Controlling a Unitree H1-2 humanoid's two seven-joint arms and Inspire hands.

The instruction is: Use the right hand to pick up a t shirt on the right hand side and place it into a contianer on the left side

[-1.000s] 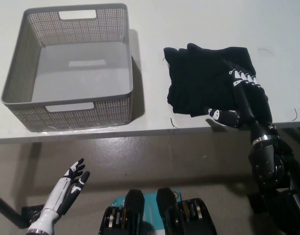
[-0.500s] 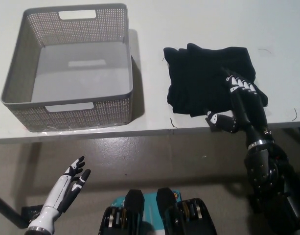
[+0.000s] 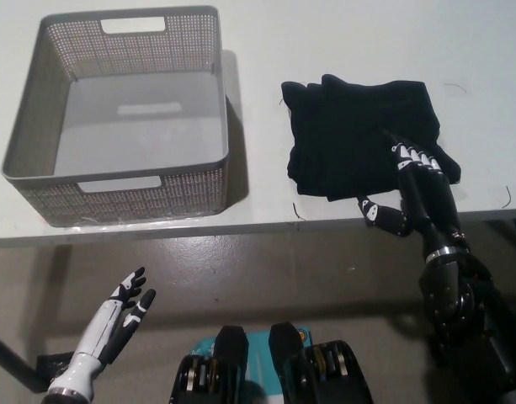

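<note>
A black t shirt (image 3: 350,135) lies crumpled on the white table (image 3: 342,42), right of centre and near the front edge. My black right hand (image 3: 413,189) rests over the shirt's near right corner with its fingers spread and nothing held. The grey perforated container (image 3: 123,118) stands empty on the table's left. My white left hand (image 3: 119,324) hangs open below the table edge at the lower left.
The table's front edge (image 3: 241,227) runs across the middle of the picture, with brown floor (image 3: 266,278) below it. A gap of bare table separates the container from the shirt.
My right hand has drawn back slightly toward the table's front edge, sliding nearer over the shirt's corner. The shirt, the container and the left hand have stayed in place.
</note>
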